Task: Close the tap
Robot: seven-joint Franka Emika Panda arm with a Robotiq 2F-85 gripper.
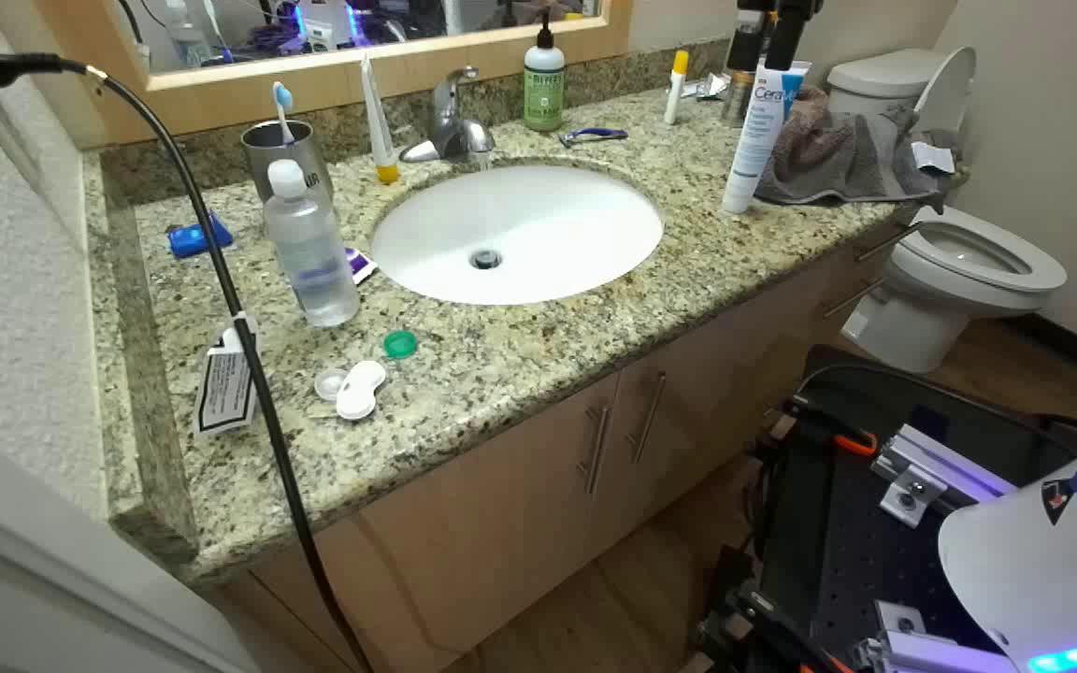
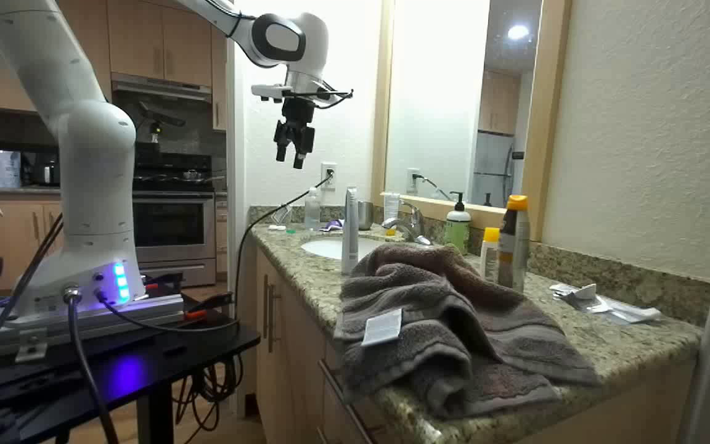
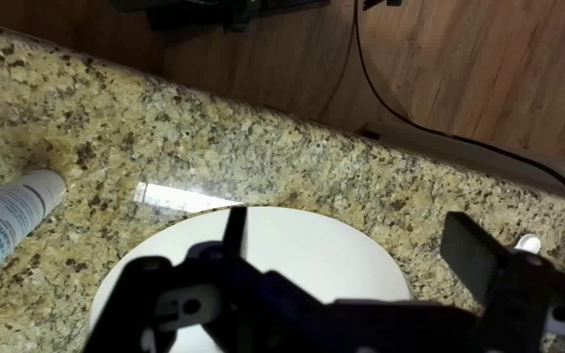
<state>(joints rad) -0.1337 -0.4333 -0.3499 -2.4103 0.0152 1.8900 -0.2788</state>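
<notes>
My gripper (image 2: 289, 157) hangs well above the counter (image 1: 501, 353), its two fingers (image 3: 466, 255) spread wide, and I have hold of nothing. The tap (image 1: 452, 131) stands on the far side of the white basin (image 1: 585, 245), its spout (image 1: 477, 137) reaching inward over it. In an exterior view I see a white tube (image 1: 376, 121) just to its left, and a green soap dispenser (image 1: 543, 89) and a razor (image 1: 597, 136) to its right. A gray towel (image 1: 838, 164) lies bunched farther right.
</notes>
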